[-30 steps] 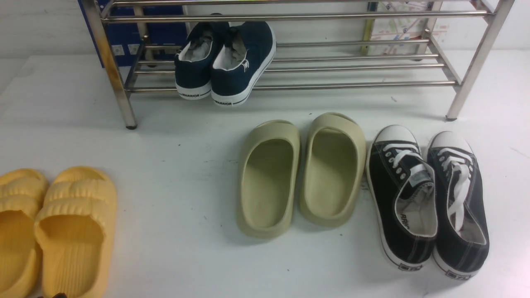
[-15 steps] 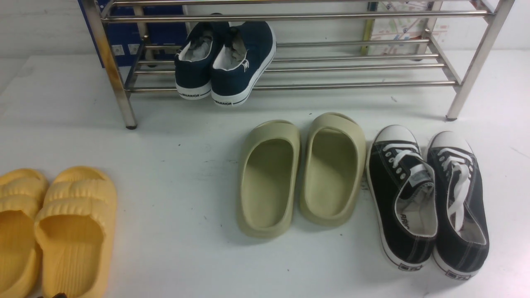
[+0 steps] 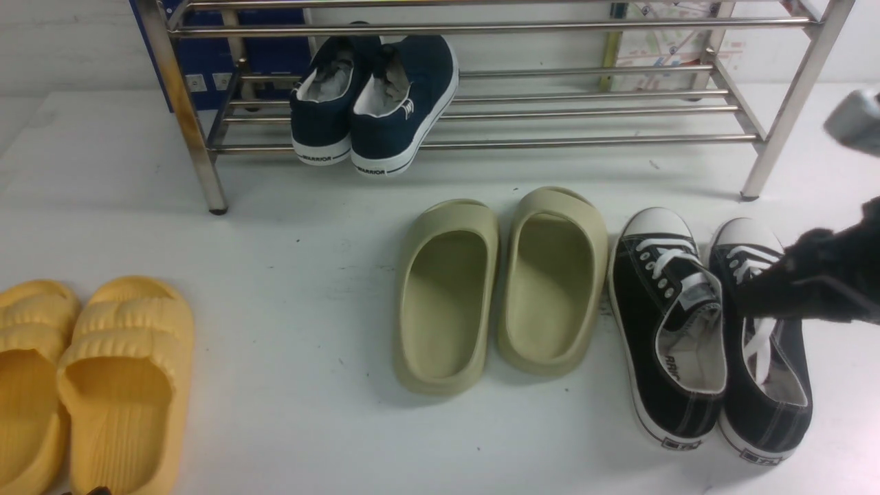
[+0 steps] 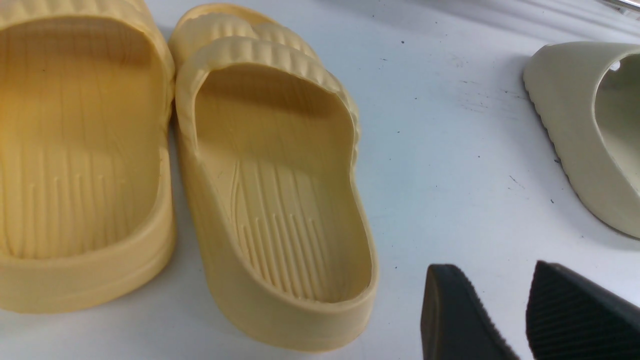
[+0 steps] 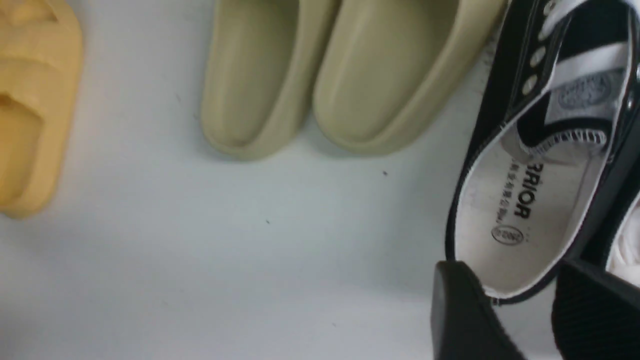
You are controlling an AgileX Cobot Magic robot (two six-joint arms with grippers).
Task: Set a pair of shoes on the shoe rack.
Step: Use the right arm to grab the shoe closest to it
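Your pair of shoes (image 3: 687, 344), the black canvas sneakers with white laces and toe caps, sits on the worktop (image 3: 275, 275) at the right. The toes point toward the shoe rack (image 3: 584, 143), and the two shoes are side by side and touching. Neither shoe is on the rack.

Your right gripper (image 5: 515, 290) comes in from the right edge of the front view as a dark, blurred shape over the laces of the right-hand sneaker. In its wrist view the fingers stand apart and clamp nothing. The heel rim and white lining of the other sneaker show in the gap between them.

Just left of the sneakers lie the olive-beige slippers (image 3: 502, 289), also toes toward the rack. A pair of navy sneakers (image 3: 375, 103) rests on the rack's lower bars near its left end, heels toward you. A blue box (image 3: 206, 69) stands behind that end.

Far left on the worktop are the yellow slippers (image 3: 96, 385). Your left gripper (image 4: 495, 290) hangs just beside them with its fingers apart, holding nothing.
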